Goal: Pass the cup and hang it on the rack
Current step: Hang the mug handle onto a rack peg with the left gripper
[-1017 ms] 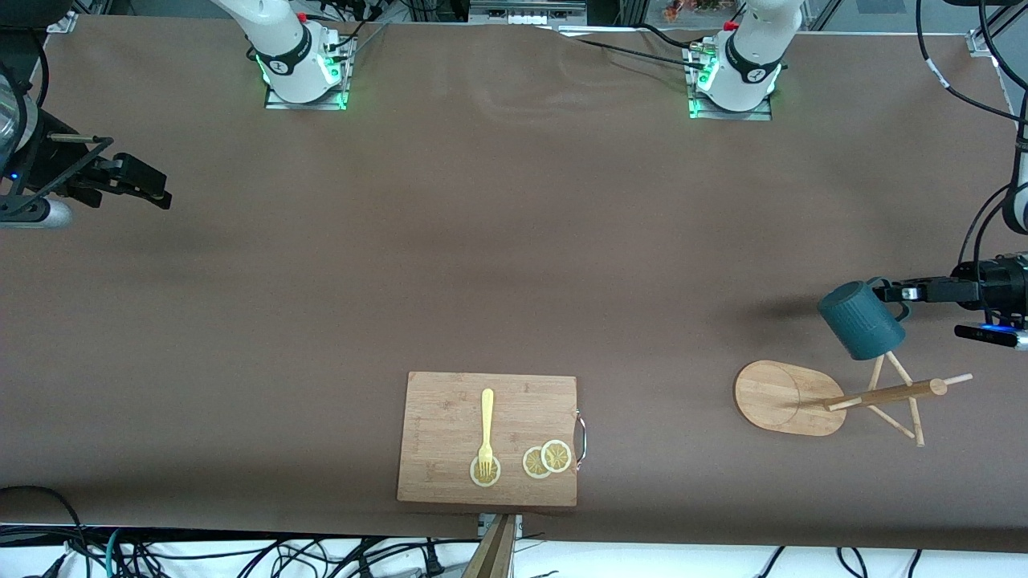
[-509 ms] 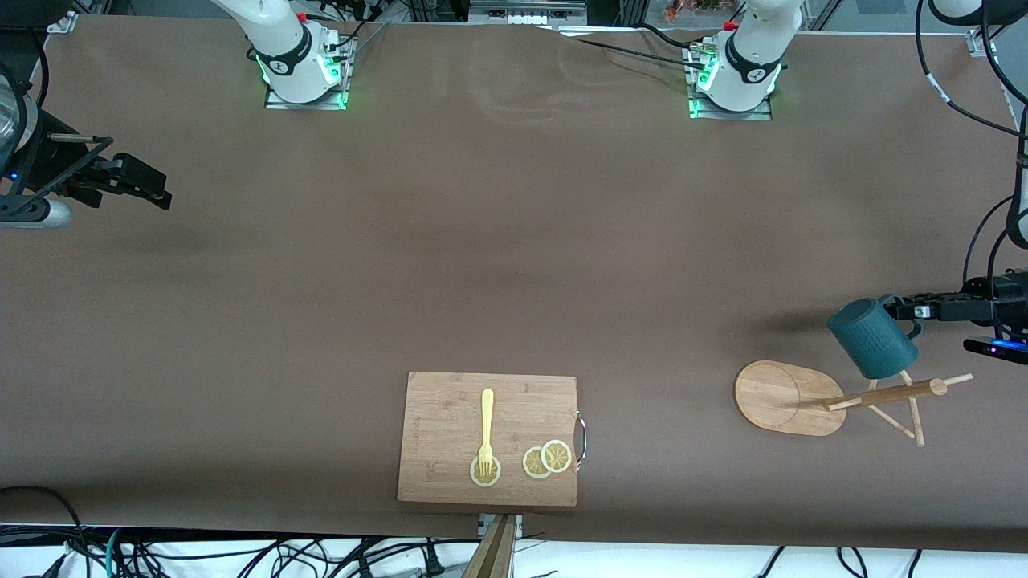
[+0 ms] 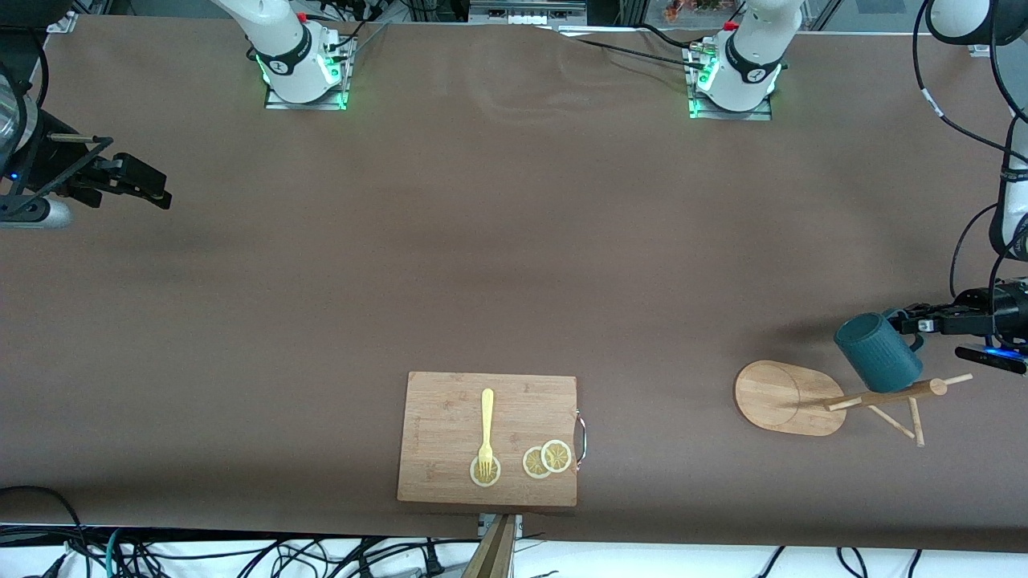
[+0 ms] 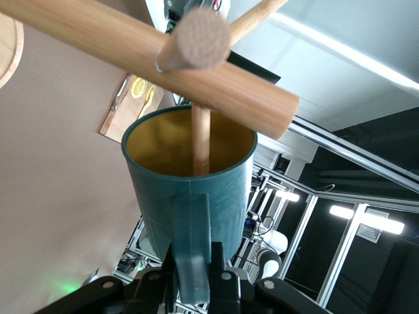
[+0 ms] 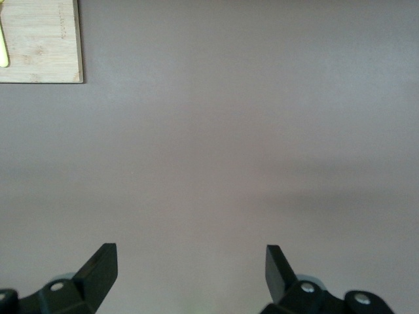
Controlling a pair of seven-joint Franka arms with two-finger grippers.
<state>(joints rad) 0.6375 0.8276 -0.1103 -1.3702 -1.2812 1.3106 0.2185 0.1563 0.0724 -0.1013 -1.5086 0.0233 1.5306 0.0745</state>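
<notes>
Only the left wrist view shows a peg [image 4: 201, 139] of the rack [image 3: 791, 397] entering the cup [image 3: 877, 352], whose handle the left gripper [image 3: 918, 325] jaws clamp. The right gripper [image 5: 190, 265] waits with jaws spread over bare bench [image 3: 482, 241].

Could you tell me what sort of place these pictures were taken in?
Most likely a robotics lab: two arm bases bolted to a covered table, cables along its edge, and staged kitchen props, a cutting board and a rack.
</notes>
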